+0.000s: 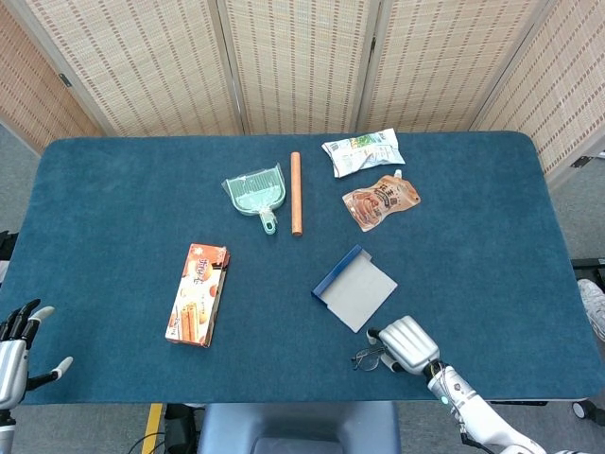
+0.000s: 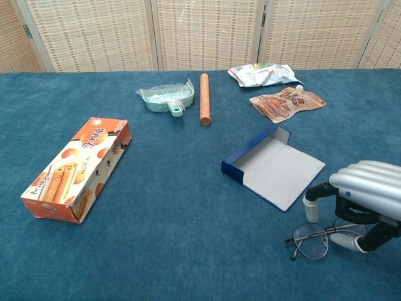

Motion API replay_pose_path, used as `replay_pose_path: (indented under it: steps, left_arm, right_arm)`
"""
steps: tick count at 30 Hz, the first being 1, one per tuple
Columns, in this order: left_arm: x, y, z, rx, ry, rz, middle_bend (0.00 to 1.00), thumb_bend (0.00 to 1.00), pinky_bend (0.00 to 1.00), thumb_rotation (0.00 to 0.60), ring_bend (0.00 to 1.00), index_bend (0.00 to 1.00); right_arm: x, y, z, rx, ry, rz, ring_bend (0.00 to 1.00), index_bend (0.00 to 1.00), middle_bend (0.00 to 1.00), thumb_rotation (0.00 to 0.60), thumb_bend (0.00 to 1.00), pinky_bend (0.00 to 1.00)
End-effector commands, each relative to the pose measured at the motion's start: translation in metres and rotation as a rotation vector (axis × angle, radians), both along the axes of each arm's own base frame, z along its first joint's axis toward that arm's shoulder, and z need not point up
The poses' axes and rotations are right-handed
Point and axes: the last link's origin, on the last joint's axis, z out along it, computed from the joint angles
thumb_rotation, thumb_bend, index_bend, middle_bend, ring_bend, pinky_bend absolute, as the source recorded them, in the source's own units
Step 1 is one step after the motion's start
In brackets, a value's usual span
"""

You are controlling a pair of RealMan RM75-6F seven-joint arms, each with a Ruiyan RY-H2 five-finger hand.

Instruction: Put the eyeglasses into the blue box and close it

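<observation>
Chest view: eyeglasses [image 2: 316,239] are lying flat on the cloth at the near right, just near of the blue box [image 2: 274,165], whose lid is lying open. Thin wire frame — likely light, springy and fragile; lenses slippery, so the bridge or a temple is looking like the safer place to pinch. Right hand [image 2: 358,200] is hovering over the right lens, fingers apart around it, not yet clamped — contact cannot be told. Left hand [image 1: 13,342] is sitting spread and empty at the near left edge, well apart from the snack carton [image 1: 198,294].

right robot hand [image 1: 406,342] over eyeglasses [image 1: 367,358], blue box [image 1: 354,288] open
</observation>
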Motion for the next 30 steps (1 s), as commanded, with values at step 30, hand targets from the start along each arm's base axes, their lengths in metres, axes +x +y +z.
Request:
replay_pose_path:
  steps: [30]
  left_arm:
    - [-0.005,-0.004,0.002,0.010,-0.003,0.007,0.14,0.19,0.24,0.600,0.15,0.23]
  right_arm:
    - [0.008,-0.025,0.022,-0.082,-0.001,0.054,1.00,0.69,1.00,0.600,0.48,0.99]
